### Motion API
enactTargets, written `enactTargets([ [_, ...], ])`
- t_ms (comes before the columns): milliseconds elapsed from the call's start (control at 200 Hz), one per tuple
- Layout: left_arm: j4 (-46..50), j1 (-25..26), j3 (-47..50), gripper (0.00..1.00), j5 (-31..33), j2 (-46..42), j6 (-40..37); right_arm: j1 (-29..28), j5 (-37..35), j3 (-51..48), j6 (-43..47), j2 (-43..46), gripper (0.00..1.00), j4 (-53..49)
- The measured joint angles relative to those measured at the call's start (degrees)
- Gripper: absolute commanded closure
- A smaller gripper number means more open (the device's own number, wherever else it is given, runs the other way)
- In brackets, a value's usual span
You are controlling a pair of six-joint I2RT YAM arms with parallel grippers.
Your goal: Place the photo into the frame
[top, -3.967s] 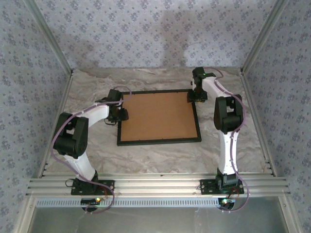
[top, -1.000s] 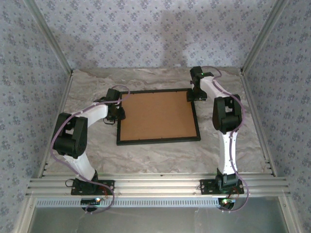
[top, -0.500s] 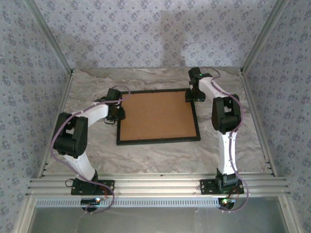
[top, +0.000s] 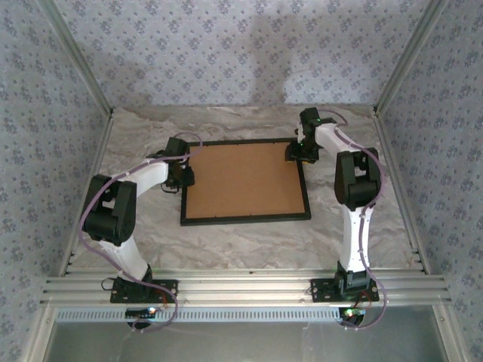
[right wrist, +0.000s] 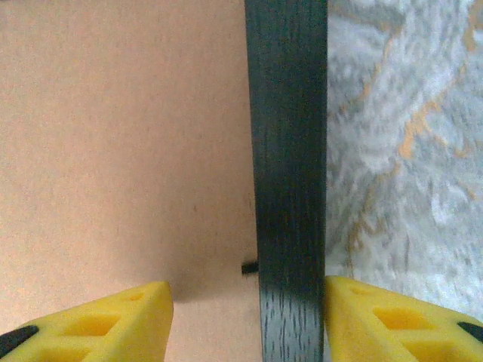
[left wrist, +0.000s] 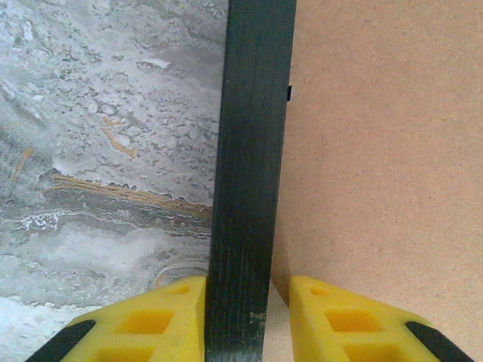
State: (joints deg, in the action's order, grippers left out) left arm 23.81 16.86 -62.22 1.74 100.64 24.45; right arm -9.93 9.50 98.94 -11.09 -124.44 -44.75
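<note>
**Position.** The frame (top: 245, 219) lies flat, back up, mid-table (top: 249, 249), with the brown board (top: 245, 179) seated inside its rails. Whether the photo sits beneath the board cannot be told.

**Left gripper** (top: 183, 175). It stands astride the left rail. The outer finger (left wrist: 162, 317) touches the rail's outside edge, while a sliver of board shows between the rail and the inner finger (left wrist: 332, 317). The jaws are narrowly parted and not clamped.

**Right gripper** (top: 296, 153). It stands astride the right rail near the far corner. Its outer finger (right wrist: 377, 317) is against the rail's outside edge and its inner finger (right wrist: 113, 317) stands well apart over the board. The jaws are released and grasp nothing.

**Step in hand, as judged.** The frame is being steadied or squared between the two outer fingers, ahead of work on the board.

**Procedure.**
1. Press inward evenly from both sides, because the contact points are not opposite each other and unequal force would likely turn the frame on the table.
2. Keep the inner fingers off the board so that it is not tipped or pinned.
3. If a grip is needed, close each jaw on its rail alone and keep the frame flat.
</note>
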Motion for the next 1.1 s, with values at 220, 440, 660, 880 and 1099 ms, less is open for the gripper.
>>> enactTargets([
  [220,-0.2,-0.8,0.0,0.69,-1.3,0.0,0.0,0.9,-1.3,-7.9,0.1,10.1,0.44,-1.4],
  [440,-0.2,-1.2,0.0,0.72,-1.9,0.0,0.0,2.2,-4.0,-18.5,-0.3,18.6,0.44,-0.9],
  [660,-0.1,-1.4,0.0,0.73,-2.1,0.0,0.0,1.5,-7.7,-24.4,-0.6,21.2,0.44,-0.9],
  [880,-0.1,-1.4,0.0,0.73,-2.1,0.0,0.0,0.1,-11.0,-25.0,-0.7,21.4,0.44,-0.9],
  [1099,-0.1,-1.3,0.0,0.73,-2.1,0.0,0.0,-2.2,-12.3,-25.0,-0.7,20.0,0.44,-0.8],
])
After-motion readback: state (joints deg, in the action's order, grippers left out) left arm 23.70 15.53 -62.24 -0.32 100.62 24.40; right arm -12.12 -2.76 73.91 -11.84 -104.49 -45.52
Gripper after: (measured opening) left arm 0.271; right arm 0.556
